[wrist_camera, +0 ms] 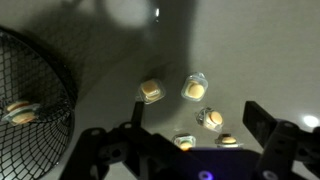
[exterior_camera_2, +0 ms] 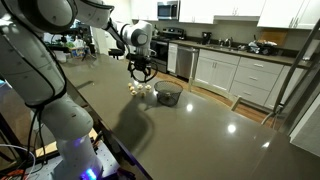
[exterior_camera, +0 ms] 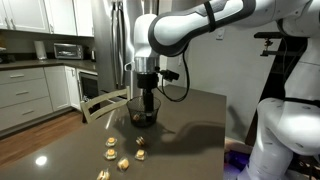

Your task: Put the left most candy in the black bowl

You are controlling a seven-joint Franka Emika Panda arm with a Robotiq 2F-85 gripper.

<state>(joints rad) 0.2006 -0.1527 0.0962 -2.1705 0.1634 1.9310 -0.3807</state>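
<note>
The black bowl (wrist_camera: 40, 60) is a dark mesh bowl at the left of the wrist view. One pale gold candy (wrist_camera: 18, 110) lies inside it. Several more candies lie on the table beside it, among them a candy (wrist_camera: 150, 91), a second candy (wrist_camera: 194, 88) and a third candy (wrist_camera: 211, 119). My gripper (wrist_camera: 195, 108) is open and empty above these loose candies. In both exterior views the gripper (exterior_camera: 147, 112) (exterior_camera_2: 141, 72) hangs close to the bowl (exterior_camera: 128, 104) (exterior_camera_2: 167, 94), with the candies (exterior_camera: 140, 148) (exterior_camera_2: 140, 88) beside it.
The dark grey table (exterior_camera: 190, 120) ends in an edge near my white robot body (exterior_camera: 285, 130). Kitchen cabinets (exterior_camera_2: 240, 75) and a counter with appliances stand behind. My own white robot arm (exterior_camera_2: 45, 90) stands at the table's side.
</note>
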